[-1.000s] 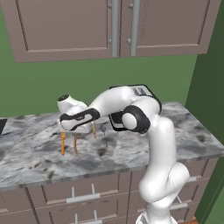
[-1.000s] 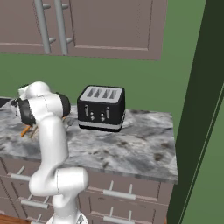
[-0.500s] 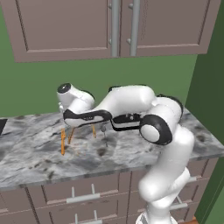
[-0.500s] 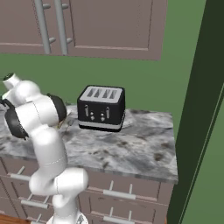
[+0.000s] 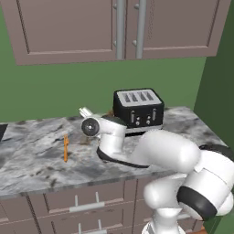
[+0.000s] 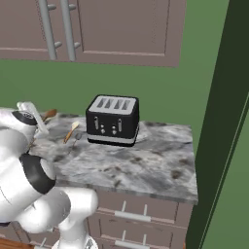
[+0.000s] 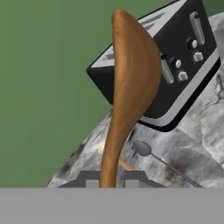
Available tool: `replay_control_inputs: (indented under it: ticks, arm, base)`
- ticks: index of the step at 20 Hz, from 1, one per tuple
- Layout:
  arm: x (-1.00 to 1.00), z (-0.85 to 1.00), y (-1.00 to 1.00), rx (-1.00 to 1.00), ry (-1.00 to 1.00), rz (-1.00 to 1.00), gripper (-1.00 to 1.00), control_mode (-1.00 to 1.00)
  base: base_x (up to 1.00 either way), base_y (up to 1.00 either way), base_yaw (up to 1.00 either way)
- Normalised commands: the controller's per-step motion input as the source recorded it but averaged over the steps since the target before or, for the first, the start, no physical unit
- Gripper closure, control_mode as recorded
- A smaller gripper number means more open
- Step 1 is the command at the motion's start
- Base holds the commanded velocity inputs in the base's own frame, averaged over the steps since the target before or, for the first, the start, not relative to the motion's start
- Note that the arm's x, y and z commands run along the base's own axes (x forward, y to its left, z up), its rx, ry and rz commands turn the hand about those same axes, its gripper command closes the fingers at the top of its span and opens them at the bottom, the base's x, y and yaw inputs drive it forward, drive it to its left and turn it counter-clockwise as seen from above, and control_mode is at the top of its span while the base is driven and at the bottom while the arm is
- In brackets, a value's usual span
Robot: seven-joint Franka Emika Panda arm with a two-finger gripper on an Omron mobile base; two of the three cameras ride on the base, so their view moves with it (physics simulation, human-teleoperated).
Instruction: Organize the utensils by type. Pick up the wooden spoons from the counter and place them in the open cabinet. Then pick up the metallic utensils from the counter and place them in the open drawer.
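My gripper [image 7: 111, 181] is shut on the handle of the all orange-brown wooden spoon [image 7: 131, 65], whose bowl stands up in front of the toaster. In the base views the gripper [image 5: 86, 113] [image 6: 30, 113] hangs above the marbled counter [image 5: 32, 160], with the brown spoon [image 6: 49, 115] sticking out of it. A dark grey utensil with a round head [image 7: 142, 148] lies on the stone just beyond my fingers. The orange-handled utensil [image 5: 66, 147] lies to the left of the hand. A spoon with a pale bowl and tan handle [image 6: 71, 131] lies near the toaster.
A black four-slot toaster [image 5: 137, 109] [image 6: 113, 120] stands at the back of the counter. Upper cabinets [image 5: 114, 27] hang overhead with their doors shut. Mauve-brown drawer fronts [image 5: 87, 205] run below the worktop. A dark green wall [image 6: 223, 121] closes the right end.
The base views have not shifted; only my arm has moved. My hand has risen off the counter with the brown spoon and swung toward the toaster.
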Motion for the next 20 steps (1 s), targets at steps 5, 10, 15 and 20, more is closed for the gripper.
replay_control_inputs:
  ticks: [5,10,15,20]
  arm:
    - [-0.62,0.77,-1.00,0.19,-0.39,-0.11,1.00,-1.00]
    - [-0.72,0.58,-1.00,0.28,-0.27,-0.09,1.00,-1.00]
    - [-0.59,0.48,-1.00,0.28,-0.20,-0.09,1.00,-1.00]
    - [-0.55,0.22,-0.75,0.25,-0.05,-0.10,1.00,-1.00]
  base:
    - [0.00,0.00,0.00]
    - [0.00,0.00,0.00]
    - [0.00,0.00,0.00]
    - [0.00,0.00,0.00]
